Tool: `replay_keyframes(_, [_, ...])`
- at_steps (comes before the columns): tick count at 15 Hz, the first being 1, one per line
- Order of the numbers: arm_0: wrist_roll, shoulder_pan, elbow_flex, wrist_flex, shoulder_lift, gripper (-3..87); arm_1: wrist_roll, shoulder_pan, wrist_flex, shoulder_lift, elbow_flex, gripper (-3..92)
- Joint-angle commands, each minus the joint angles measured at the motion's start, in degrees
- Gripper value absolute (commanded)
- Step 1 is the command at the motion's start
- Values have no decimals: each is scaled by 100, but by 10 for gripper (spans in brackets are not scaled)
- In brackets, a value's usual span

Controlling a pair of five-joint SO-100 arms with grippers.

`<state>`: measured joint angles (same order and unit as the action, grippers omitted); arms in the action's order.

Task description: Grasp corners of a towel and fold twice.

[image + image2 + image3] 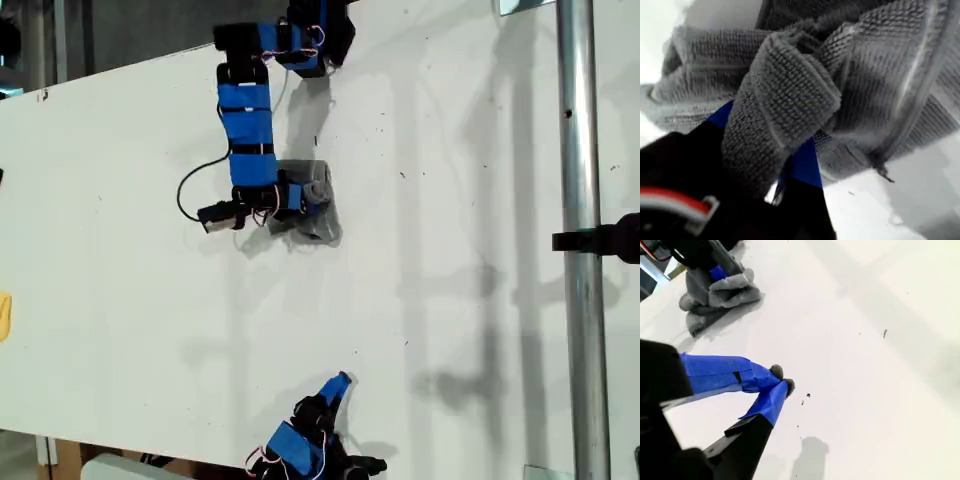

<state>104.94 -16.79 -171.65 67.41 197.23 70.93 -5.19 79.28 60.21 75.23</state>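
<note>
You had my first gripper [790,165] clamped on a thick fold of the towel [318,205], which sat bunched in a heap on the white counter [450,250] in the upper middle of the exterior view. My second gripper [782,380] was closed on nothing, well apart from the cloth. The risk was lifting a wad: from the close view I could not tell whether a corner was in the grip, so any fold might have come out crooked.

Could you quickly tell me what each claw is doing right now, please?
My first gripper: claw shut on the towel.
My second gripper: claw shut, holding nothing.
</note>
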Motion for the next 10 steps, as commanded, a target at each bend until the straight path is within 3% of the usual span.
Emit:
replay_keyframes(1, [-88, 158, 53, -158, 35, -26, -18, 176, 264, -1037, -1318, 262])
replay_keyframes(2, [-88, 167, 26, -149, 35, -26, -158, 229, 299, -949, -1327, 296])
replay_keyframes(5, [-176, 281, -158, -185, 141, -26, -272, 26, 861, 316, -1266, 231])
replay_keyframes(6, [-193, 308, -220, -185, 141, -26, -431, -70, 976, 1037, -1266, 333])
replay_keyframes(7, [-220, 343, -255, -185, 141, -26, -659, -193, 984, 1784, -1266, 368])
replay_keyframes(10, [-272, 439, -378, -246, 149, -26, -1125, -782, 580, 3850, -984, 377])
